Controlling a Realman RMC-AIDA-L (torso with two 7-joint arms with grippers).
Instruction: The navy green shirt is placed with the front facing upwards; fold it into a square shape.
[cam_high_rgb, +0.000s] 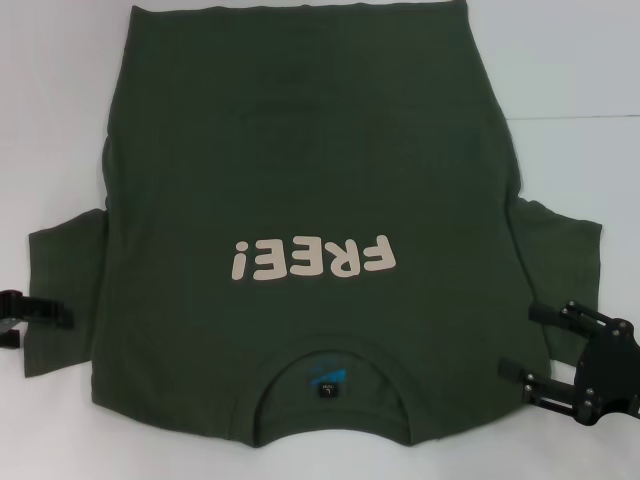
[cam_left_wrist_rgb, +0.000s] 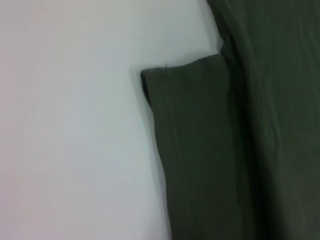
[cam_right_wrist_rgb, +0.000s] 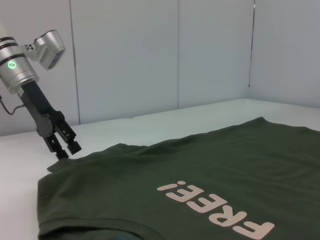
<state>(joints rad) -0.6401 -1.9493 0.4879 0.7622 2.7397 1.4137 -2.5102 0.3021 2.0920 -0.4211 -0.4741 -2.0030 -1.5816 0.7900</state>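
Dark olive-green cotton T-shirt, off-white "FREE!" print up, flat on white tabletop. Left gripper at sleeve hem, jaws unclear; right gripper jaws released beside other sleeve.

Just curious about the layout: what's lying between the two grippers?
In the head view, only the shirt lies between them, spread flat, print up. The left gripper sits at one sleeve, the right gripper open at the other.
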